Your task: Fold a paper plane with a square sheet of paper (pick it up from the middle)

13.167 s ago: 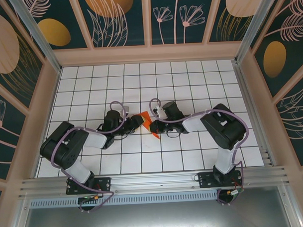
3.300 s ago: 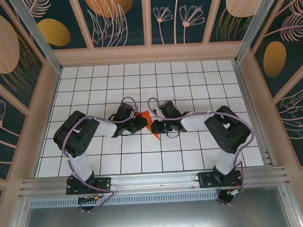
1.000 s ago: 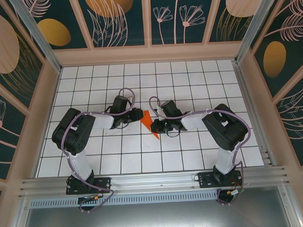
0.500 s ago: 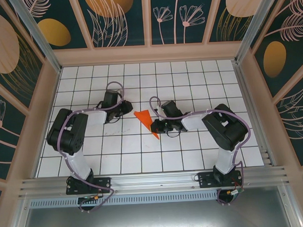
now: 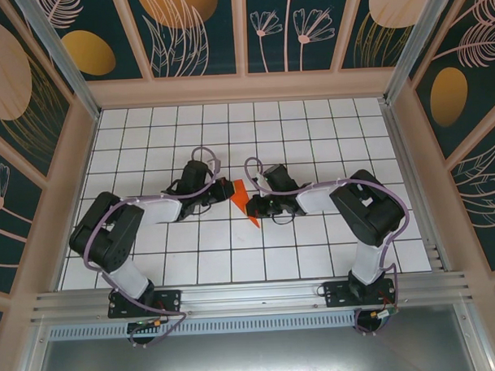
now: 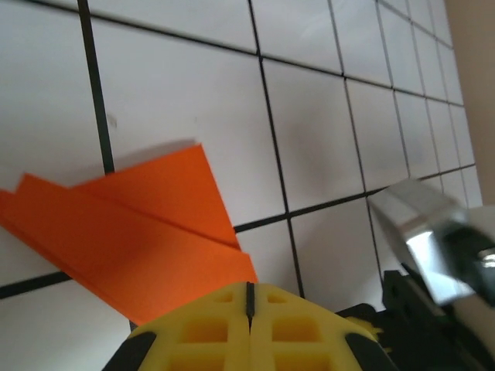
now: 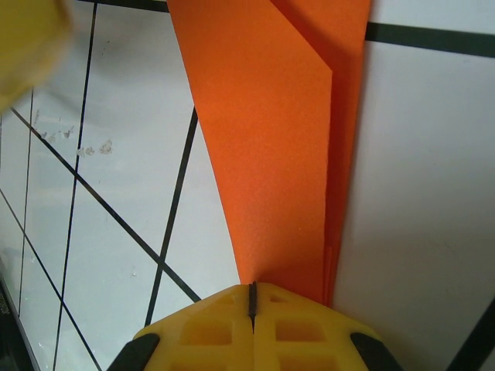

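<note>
Right wrist view: right gripper (image 7: 251, 292) and left gripper (image 6: 249, 292), jaws pressed together, grip the folded orange-red paper dart (image 7: 271, 139) between them; sideways sliding could crumple it.

The surface (image 5: 310, 126) is white and divided into square tiles by thin black lines. On one tile, in the right wrist view, there are some small grey marks (image 7: 85, 143), maybe scratches or dirt; it is hard to tell. Dark green walls (image 5: 201, 32) with pale flower and leaf drawings stand on three sides, in beige frames. Along the near edge runs a silver metal rail (image 5: 251, 297), and below it lies a grey metal sheet (image 5: 253, 356).
</note>
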